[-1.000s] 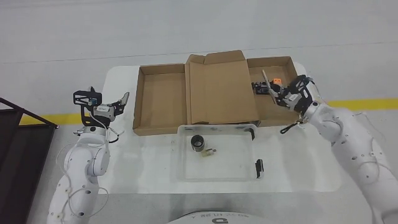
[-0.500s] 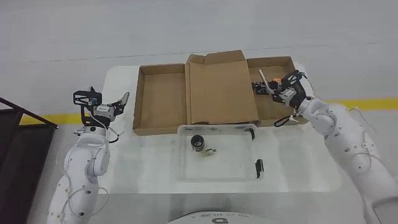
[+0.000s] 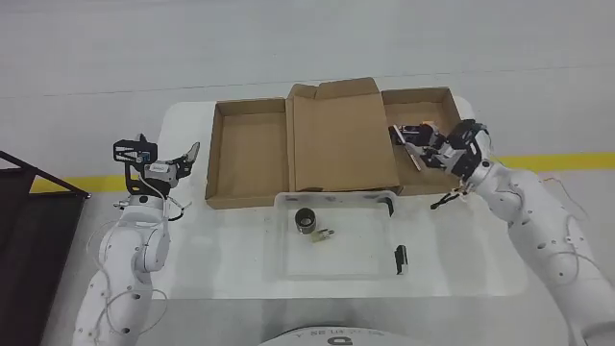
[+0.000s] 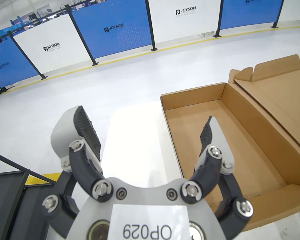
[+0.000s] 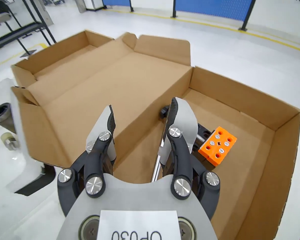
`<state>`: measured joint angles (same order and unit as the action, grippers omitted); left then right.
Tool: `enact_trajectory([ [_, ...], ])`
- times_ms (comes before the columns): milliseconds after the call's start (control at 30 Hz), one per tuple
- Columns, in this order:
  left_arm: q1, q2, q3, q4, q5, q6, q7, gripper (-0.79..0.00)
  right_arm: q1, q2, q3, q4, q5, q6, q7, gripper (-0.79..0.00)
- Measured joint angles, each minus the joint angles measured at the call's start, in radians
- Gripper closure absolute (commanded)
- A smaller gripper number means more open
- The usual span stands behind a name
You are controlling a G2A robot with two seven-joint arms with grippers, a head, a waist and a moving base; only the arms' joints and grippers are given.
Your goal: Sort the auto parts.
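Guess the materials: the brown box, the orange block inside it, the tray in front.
Box: cardboard, matte brown, going by the folded flaps and raw cut edges.
Orange block: likely moulded plastic, since the colour is evenly bright and the surface smooth. The screw heads in it glint, so they are probably metal.
Tray: probably clear plastic, as the table shows through it.

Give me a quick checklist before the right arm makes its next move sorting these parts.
1. Right tool open and empty: ok.
2. Orange part lying inside the cardboard box: ok.
3. Left tool open, beside the box: ok.
4. Clear tray emptied: not ok, black cylinder lies in it.
5. Right tool clear of the metal rod: cannot tell.
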<state>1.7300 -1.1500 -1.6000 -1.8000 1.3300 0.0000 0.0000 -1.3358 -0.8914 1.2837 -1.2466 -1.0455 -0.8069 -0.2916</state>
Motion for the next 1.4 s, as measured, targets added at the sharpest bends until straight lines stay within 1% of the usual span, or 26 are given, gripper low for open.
enact_trajectory([
  [133,0.0,0.0,0.0,0.0,0.0,0.0,0.0,-0.785,-0.078,0.009,0.045,-0.03,-0.14,-0.047,-0.285,-0.502],
  [200,0.0,0.0,0.0,0.0,0.0,0.0,0.0,-0.785,-0.112,0.013,0.058,-0.037,-0.226,-0.047,-0.435,-0.545],
  [233,0.0,0.0,0.0,0.0,0.0,0.0,0.0,-0.785,-0.125,0.014,0.059,-0.039,-0.263,-0.046,-0.497,-0.693],
  [267,0.0,0.0,0.0,0.0,0.0,0.0,0.0,-0.785,-0.135,0.015,0.058,-0.04,-0.3,-0.049,-0.558,-0.785],
  [300,0.0,0.0,0.0,0.0,0.0,0.0,0.0,-0.785,-0.143,0.018,0.056,-0.038,-0.356,-0.054,-0.628,-0.785],
  [367,0.0,0.0,0.0,0.0,0.0,0.0,0.0,-0.785,-0.15,0.022,0.047,-0.033,-0.441,-0.029,-0.698,-0.785],
  [433,0.0,0.0,0.0,0.0,0.0,0.0,0.0,-0.785,-0.153,0.024,0.043,-0.031,-0.494,-0.003,-0.721,-0.785],
  [867,0.0,0.0,0.0,0.0,0.0,0.0,0.0,-0.785,-0.153,0.024,0.044,-0.031,-0.478,-0.006,-0.716,-0.785],
  [900,0.0,0.002,0.004,-0.011,0.009,0.004,0.009,-0.785,-0.153,0.024,0.044,-0.031,-0.478,-0.006,-0.716,-0.785],
  [967,0.026,0.005,0.023,-0.077,0.072,0.042,0.042,-0.785,-0.153,0.024,0.044,-0.031,-0.478,-0.006,-0.716,-0.785],
  [1000,0.057,0.004,0.047,-0.14,0.154,0.081,0.047,-0.785,-0.153,0.024,0.044,-0.031,-0.478,-0.006,-0.716,-0.785],
  [1067,0.095,0.004,0.088,-0.228,0.279,0.097,0.007,-0.785,-0.153,0.024,0.044,-0.031,-0.478,-0.006,-0.716,-0.785],
  [1100,0.105,0.008,0.106,-0.276,0.327,0.064,-0.037,-0.785,-0.153,0.024,0.044,-0.031,-0.478,-0.006,-0.716,-0.785],
  [1133,0.105,0.012,0.11,-0.305,0.34,0.016,-0.08,-0.785,-0.153,0.024,0.044,-0.031,-0.478,-0.006,-0.716,-0.785],
  [1167,0.099,0.016,0.107,-0.331,0.332,-0.052,-0.127,-0.785,-0.153,0.024,0.044,-0.031,-0.478,-0.006,-0.716,-0.785],
  [1233,0.085,0.024,0.107,-0.375,0.245,-0.27,-0.231,-0.785,-0.153,0.024,0.044,-0.031,-0.478,-0.006,-0.716,-0.785],
  [1267,0.077,0.026,0.111,-0.39,0.175,-0.392,-0.278,-0.785,-0.153,0.024,0.044,-0.031,-0.478,-0.006,-0.716,-0.785],
  [1300,0.071,0.026,0.114,-0.396,0.122,-0.465,-0.306,-0.785,-0.153,0.024,0.044,-0.031,-0.478,-0.006,-0.716,-0.785],
  [1333,0.065,0.027,0.113,-0.4,0.073,-0.521,-0.331,-0.785,-0.153,0.024,0.044,-0.031,-0.478,-0.006,-0.716,-0.785],
  [1400,0.051,0.029,0.098,-0.419,-0.002,-0.592,-0.383,-0.785,-0.153,0.024,0.044,-0.031,-0.478,-0.006,-0.716,-0.785],
])
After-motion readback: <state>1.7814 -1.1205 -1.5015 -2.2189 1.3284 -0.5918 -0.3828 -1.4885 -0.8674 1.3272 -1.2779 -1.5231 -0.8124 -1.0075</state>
